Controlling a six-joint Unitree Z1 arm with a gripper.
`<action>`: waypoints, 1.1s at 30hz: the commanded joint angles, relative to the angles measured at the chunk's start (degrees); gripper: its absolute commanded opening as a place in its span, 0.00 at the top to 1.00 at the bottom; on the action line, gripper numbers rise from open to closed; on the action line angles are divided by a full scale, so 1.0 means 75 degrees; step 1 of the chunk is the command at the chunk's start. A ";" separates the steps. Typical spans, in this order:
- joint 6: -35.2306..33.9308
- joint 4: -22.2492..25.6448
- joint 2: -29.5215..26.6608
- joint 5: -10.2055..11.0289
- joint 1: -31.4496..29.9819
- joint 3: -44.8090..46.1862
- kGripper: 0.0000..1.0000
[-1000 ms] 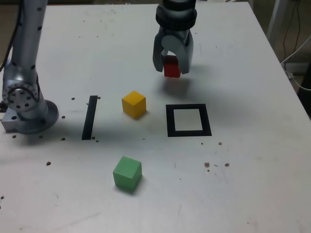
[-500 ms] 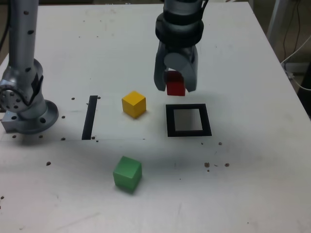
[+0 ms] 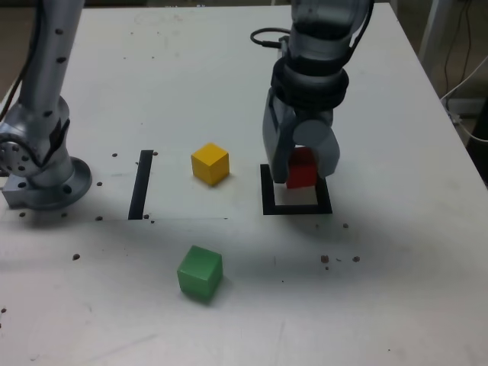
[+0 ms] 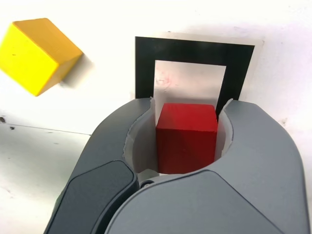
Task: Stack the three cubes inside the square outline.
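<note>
Exterior view: the gripper [image 3: 301,169] is seen clamped on the red cube [image 3: 300,168], held over the square outline [image 3: 267,197]; whether the cube is touching the table [image 3: 396,290] cannot be told. The yellow cube [image 3: 210,163] sits loose between the outline and a black strip [image 3: 141,184]. The green cube [image 3: 200,272] lies well apart, nearer the camera.

Wrist view: the red cube [image 4: 186,137] is pinched between both jaws of the gripper [image 4: 187,141], with the outline [image 4: 239,68] just beyond it and the yellow cube [image 4: 35,54] off to one side.

Progress, as judged: nothing is stacked yet. The first cube is not yet released; yellow and green remain to be placed.
</note>
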 commanded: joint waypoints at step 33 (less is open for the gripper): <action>0.0841 -0.0592 0.0299 -0.0054 0.0305 0.0668 0.56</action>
